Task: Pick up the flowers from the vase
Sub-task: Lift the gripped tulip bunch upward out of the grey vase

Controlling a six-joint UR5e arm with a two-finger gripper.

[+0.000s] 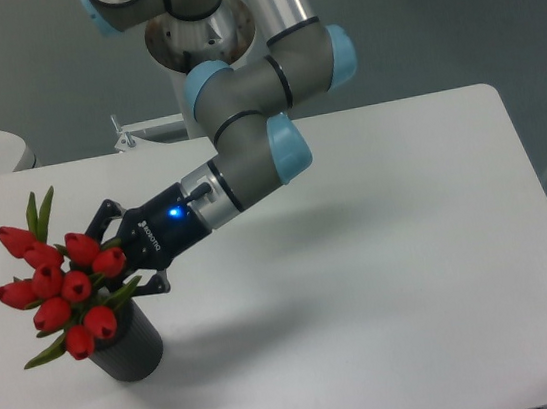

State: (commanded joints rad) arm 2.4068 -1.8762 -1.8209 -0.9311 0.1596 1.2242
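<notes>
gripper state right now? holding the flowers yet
Gripper: fingers spread open around the flowers, which sit in the vase. Whether the pads touch the stems cannot be told.

Fingertips [108, 248] — hidden behind flowers [60, 286]

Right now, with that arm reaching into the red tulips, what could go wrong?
1. The gripper sits among the flowers, its fingertips hidden behind the buds. It might crush buds or leaves instead of catching stems.
2. The vase is small and the bunch leans left beyond it. A sideways pull could tip or drag it along the table.
3. If only a few stems get caught, the rest may stay behind or fall.
</notes>
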